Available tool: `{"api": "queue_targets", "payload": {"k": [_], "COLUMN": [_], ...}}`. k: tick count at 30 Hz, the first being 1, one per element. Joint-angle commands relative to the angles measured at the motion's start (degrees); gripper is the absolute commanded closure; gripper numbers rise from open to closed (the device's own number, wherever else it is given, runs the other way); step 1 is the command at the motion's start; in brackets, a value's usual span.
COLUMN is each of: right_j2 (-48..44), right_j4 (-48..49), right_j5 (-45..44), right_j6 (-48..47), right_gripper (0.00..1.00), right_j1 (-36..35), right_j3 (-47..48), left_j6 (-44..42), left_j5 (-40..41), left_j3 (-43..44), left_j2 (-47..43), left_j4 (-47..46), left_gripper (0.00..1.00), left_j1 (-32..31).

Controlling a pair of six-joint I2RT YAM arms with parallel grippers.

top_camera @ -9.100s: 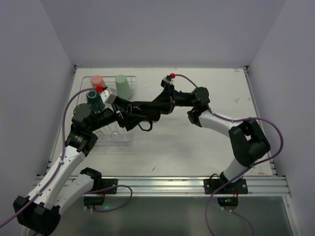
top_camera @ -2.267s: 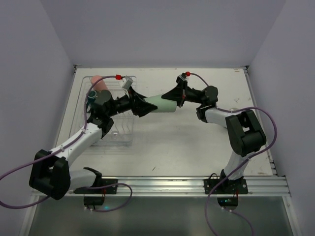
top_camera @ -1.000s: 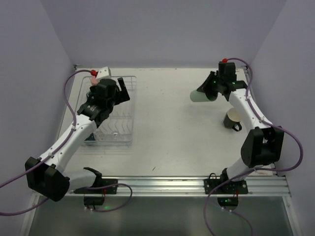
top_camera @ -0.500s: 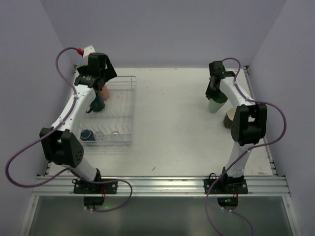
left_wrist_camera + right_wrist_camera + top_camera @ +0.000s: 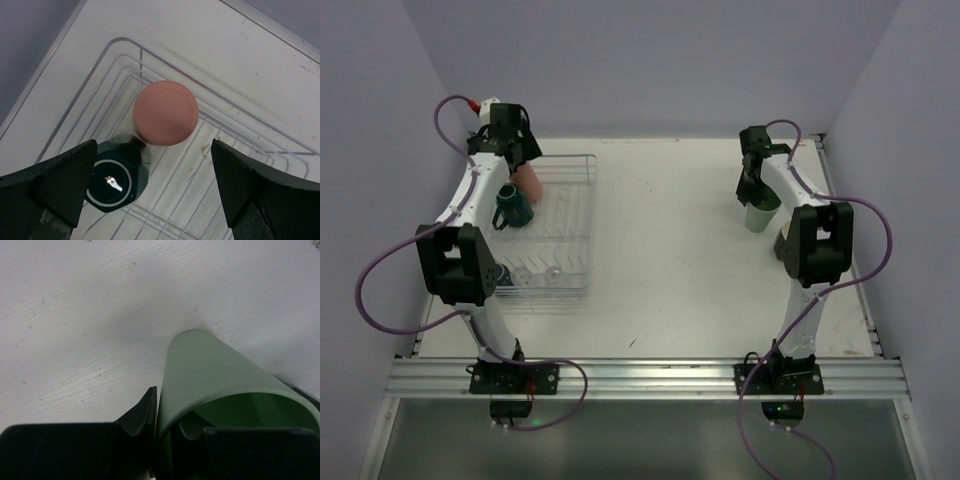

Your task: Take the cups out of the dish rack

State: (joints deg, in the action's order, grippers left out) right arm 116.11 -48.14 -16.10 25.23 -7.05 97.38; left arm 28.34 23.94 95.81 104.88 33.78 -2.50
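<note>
The left fingers (image 5: 515, 150) are spread wide and hold nothing. They hang over the far left corner of the dish rack (image 5: 575, 157). Under them a pink cup (image 5: 166, 113) sits upside down in the rack. A dark teal cup (image 5: 112, 182) is just beside it. The right fingers (image 5: 757, 190) pinch the rim of the green cup (image 5: 210, 375), which is on the desk (image 5: 670, 250), far right.

Plain lavender-grey walls (image 5: 650, 60) enclose a scuffed white table (image 5: 670, 290) edged by an aluminium rail (image 5: 640, 375).
</note>
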Motion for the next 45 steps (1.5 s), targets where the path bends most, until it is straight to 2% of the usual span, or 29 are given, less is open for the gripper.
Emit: {"api": "queue_targets", "payload": {"k": [1,5,6,7,8,9,16,28,34,41,44,45], "right_j2": [0.5,-0.6,-1.4,-1.9,-2.4,-3.3,-6.2,-12.9,-15.9,-17.1,-17.9,-17.9], "right_j4": [0.1,0.5,0.8,0.9,1.0,1.2,0.3,-1.6,-2.1,-2.5,-2.2,-2.2], "right_j5": [-1.8,-1.2,-0.9,-0.5,-0.4,-0.4,-0.7,-1.5,-1.4,-1.7,-1.7,-1.7], "right_j6": [-0.6,-0.7,-0.7,-0.6,-0.7,-0.8,-0.8,-0.4,-0.9,-1.1,-1.0,-1.1], "right_gripper": [0.91,0.77,0.71,0.62,0.59,0.52,0.33,0.30,0.30,0.30,0.30,0.30], "right_j1": [0.1,0.0,-0.1,0.0,-0.1,-0.1,-0.9,-2.4,-2.6,-3.2,-3.8,-4.3], "right_j3": [0.6,0.2,-0.1,-0.3,-0.5,-0.9,-1.2,-1.3,-1.5,-2.2,-2.5,-2.5], "left_j6": [-2.7,-3.7,-3.7,-4.0,-4.3,-4.4,-4.6,-5.0,-5.4,-6.2,-6.6,-6.7], "left_j5": [-2.6,-3.8,-3.6,-4.0,-4.2,-4.3,-2.9,-3.8,-4.9,-4.2,-3.7,-3.8], "left_j3": [4.0,6.3,6.8,6.8,7.0,7.5,9.2,7.6,10.0,13.3,14.9,14.9], "left_j2": [1.7,3.8,4.2,4.8,5.0,5.3,8.5,11.2,14.6,16.5,16.6,16.1], "left_j4": [-0.4,0.6,0.8,0.8,0.8,0.8,2.6,2.8,3.0,3.0,3.7,3.7], "left_gripper": [0.00,0.00,0.00,0.00,0.00,0.00,0.00,0.00,0.02,0.20,0.32,0.43], "left_j1": [1.4,2.1,2.1,2.1,2.1,2.1,2.2,2.4,2.5,2.5,2.5,2.5]}}
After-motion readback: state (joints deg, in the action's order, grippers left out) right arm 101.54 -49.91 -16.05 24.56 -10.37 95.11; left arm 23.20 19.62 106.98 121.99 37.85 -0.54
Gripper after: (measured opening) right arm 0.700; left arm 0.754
